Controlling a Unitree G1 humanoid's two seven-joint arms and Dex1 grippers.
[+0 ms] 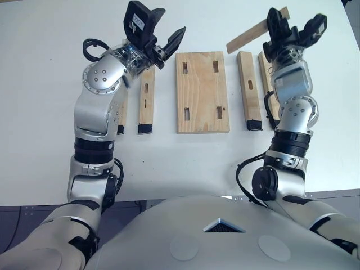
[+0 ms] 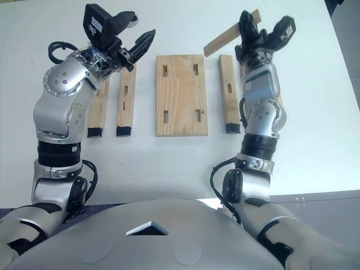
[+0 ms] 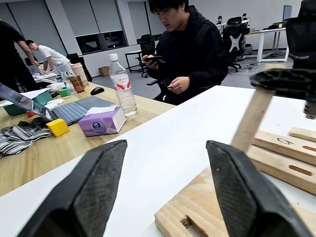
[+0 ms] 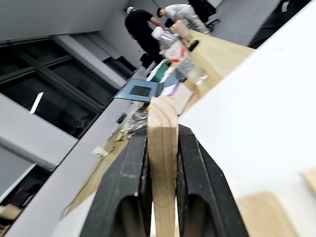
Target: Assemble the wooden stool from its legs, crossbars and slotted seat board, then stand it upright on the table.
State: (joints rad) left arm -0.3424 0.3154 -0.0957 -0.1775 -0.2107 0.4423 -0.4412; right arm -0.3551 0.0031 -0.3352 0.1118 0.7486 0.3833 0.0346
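Note:
The slotted seat board lies flat at the middle of the white table. Two legs lie to its left and two more legs to its right. My left gripper hangs open above the far ends of the left legs, close to the board's far left corner, with nothing between its fingers. My right gripper is raised over the far ends of the right legs and is shut on a crossbar, which slants up off the table. The right wrist view shows the crossbar clamped between both pads.
The table's near edge runs just in front of my body. Bare table surface spreads to the far left and far right. Beyond the far edge stands a wooden desk with a water bottle, a tissue box and a laptop.

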